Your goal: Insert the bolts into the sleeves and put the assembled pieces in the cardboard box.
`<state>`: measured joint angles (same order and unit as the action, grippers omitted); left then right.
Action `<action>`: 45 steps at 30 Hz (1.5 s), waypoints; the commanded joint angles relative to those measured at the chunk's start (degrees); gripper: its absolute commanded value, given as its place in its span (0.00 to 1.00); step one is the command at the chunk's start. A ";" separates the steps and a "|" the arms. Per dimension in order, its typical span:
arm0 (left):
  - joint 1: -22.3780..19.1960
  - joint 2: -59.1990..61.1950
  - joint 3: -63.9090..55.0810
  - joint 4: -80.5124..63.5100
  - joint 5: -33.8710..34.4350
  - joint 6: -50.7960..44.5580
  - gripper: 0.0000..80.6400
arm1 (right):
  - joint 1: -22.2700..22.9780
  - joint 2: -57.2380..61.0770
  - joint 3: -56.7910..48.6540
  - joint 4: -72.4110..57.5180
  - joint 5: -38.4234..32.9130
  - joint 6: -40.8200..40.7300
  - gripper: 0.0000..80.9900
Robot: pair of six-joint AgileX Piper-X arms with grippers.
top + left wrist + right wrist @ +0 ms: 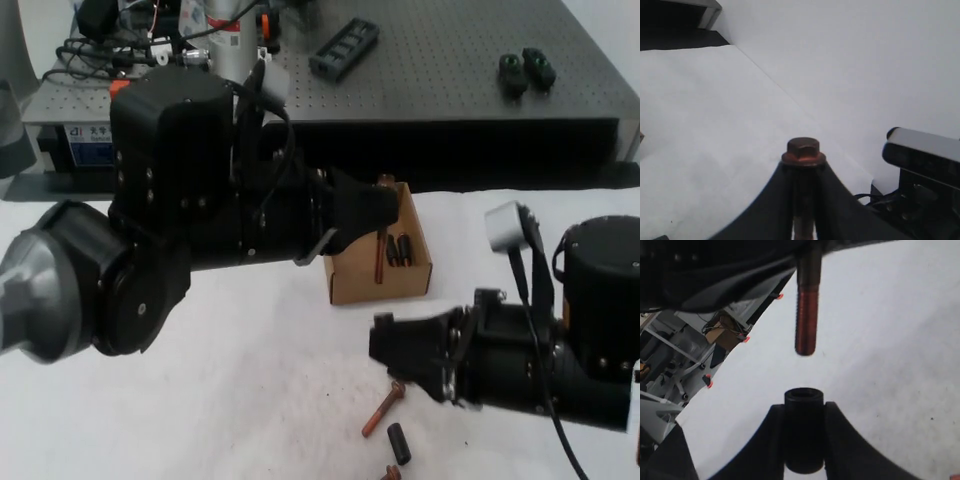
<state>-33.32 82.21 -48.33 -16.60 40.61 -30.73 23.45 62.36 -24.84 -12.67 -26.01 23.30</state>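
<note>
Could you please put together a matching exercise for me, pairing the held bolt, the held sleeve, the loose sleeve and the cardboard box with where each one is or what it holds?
Things:
1. held bolt
2. held sleeve
3. loose sleeve
4. cardboard box

Places or states:
A. clamped in the right gripper
B. lying on the white surface beside a loose bolt
C. clamped in the left gripper
D. has dark pieces inside

Pairs: 1-C, 2-A, 3-B, 4-D.
</note>
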 commanded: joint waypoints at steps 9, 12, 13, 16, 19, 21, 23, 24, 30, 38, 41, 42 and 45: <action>0.03 -0.82 -0.18 -1.91 1.82 -0.95 0.01 | -0.02 0.16 -0.75 -2.44 1.68 0.28 0.04; 0.03 -0.82 -0.18 -1.91 2.48 -0.95 0.01 | -0.02 0.16 -0.75 -3.94 2.60 0.28 0.04; 0.03 -0.82 -0.18 -1.91 2.95 -0.95 0.01 | -0.02 0.16 -0.75 -4.96 3.03 0.28 0.04; 0.03 -0.82 -0.18 -1.91 3.77 -0.95 0.01 | -0.02 0.16 -0.75 -7.71 3.58 0.28 0.04; 0.03 -0.82 -0.18 -1.91 5.10 -1.21 0.01 | -0.02 0.16 -0.75 -8.87 3.57 0.28 0.04; 0.03 -0.82 -0.18 -1.91 5.50 -1.21 0.01 | -0.02 0.16 -0.75 -9.18 3.57 0.28 0.04; 0.03 -0.82 -0.18 -1.91 6.04 -1.21 0.01 | -0.02 0.16 -0.75 -9.19 3.57 0.28 0.04; 0.03 -0.82 -0.18 -1.91 6.19 -1.21 0.01 | -0.02 0.16 -0.75 -9.17 5.24 0.28 0.04; 0.03 -0.82 -0.18 -1.91 6.73 0.38 0.21 | -1.31 0.16 -0.75 -13.39 12.62 -0.12 0.04; 0.03 -0.82 -0.18 3.03 3.56 2.61 0.67 | -11.32 4.64 -6.89 -7.77 18.97 -11.01 0.04; -0.22 -0.82 -0.18 9.83 0.88 8.28 0.63 | -15.14 12.69 -15.09 0.31 17.21 -14.49 0.04; -0.42 -0.82 -0.18 12.47 -0.34 10.14 0.63 | -15.63 16.17 -18.53 3.13 17.05 -15.75 0.04; -1.98 -0.50 -0.49 20.83 -5.77 19.83 0.58 | -15.76 26.10 -29.05 11.11 16.86 -20.81 0.04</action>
<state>-34.21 81.93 -48.33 -0.88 38.10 -17.62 8.25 80.11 -44.17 -9.19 -8.32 7.65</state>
